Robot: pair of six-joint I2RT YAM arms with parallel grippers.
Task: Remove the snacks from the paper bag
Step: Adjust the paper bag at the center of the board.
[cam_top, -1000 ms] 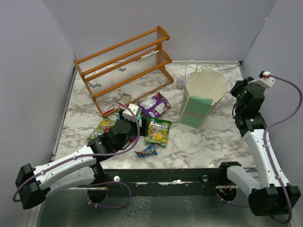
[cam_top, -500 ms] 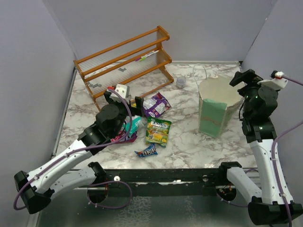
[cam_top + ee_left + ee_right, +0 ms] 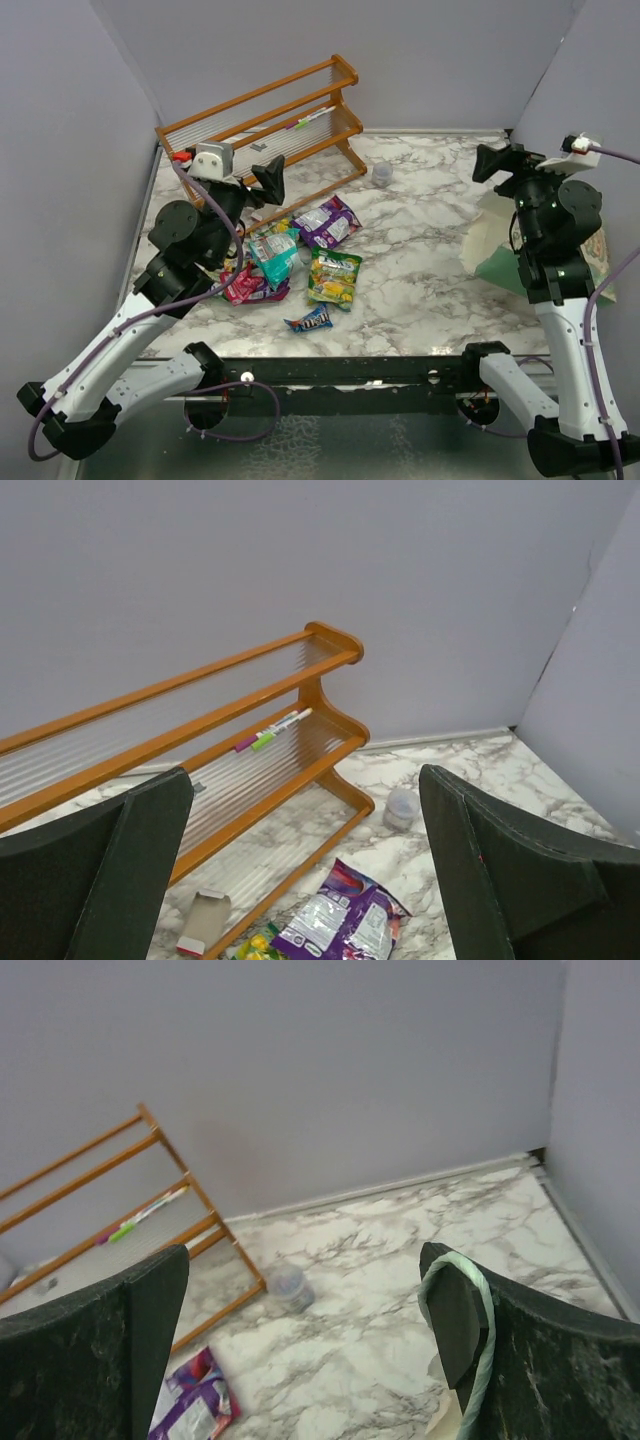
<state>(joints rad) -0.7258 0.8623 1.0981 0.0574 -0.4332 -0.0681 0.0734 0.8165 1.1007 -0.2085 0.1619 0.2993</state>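
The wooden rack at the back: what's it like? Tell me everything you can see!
The rack is orange-brown wood with stepped shelves of see-through ribbed panels, plastic by the look. It stands on the marble table by the back wall, turned at a slant. A pink pen and a green pen lie on one shelf, and small grey bits lie lower down.

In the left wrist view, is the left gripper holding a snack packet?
No. The left gripper stands wide open with nothing between its jaws; the wooden rack and a purple packet lie beyond it.
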